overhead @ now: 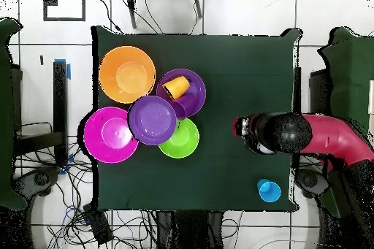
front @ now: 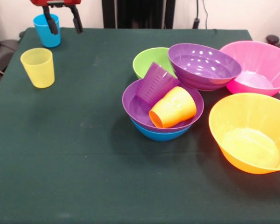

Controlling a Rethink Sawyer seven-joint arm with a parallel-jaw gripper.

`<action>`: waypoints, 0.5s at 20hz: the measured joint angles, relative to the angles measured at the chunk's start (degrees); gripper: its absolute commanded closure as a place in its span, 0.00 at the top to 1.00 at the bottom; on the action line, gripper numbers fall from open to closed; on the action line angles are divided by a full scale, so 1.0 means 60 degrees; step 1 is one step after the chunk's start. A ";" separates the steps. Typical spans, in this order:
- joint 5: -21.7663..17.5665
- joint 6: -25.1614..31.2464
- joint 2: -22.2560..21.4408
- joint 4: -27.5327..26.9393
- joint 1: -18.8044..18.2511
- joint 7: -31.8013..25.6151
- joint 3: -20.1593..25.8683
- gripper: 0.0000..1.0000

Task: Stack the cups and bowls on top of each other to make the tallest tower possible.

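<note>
four cups (front: 166, 95), four bowls (front: 204, 66) clustered beside the tower (front: 162, 112), one gripper (front: 63, 22), one table (front: 74, 154)

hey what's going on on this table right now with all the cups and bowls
A robot arm is working on a stacking job. Its gripper hangs open and empty by the blue cup, with the yellow cup nearby. The tower is barely begun: a purple bowl nested in a blue one, with the purple and orange cups lying tipped inside. The green, second purple, pink and orange bowls crowd around it.
</note>
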 measured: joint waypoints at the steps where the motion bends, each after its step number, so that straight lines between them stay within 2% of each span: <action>1: 0.0000 -0.0030 0.0028 0.0000 0.0000 0.0000 0.0000 1.00; 10: -0.0006 -0.0485 0.0998 -0.0004 -0.0096 0.0000 0.0001 1.00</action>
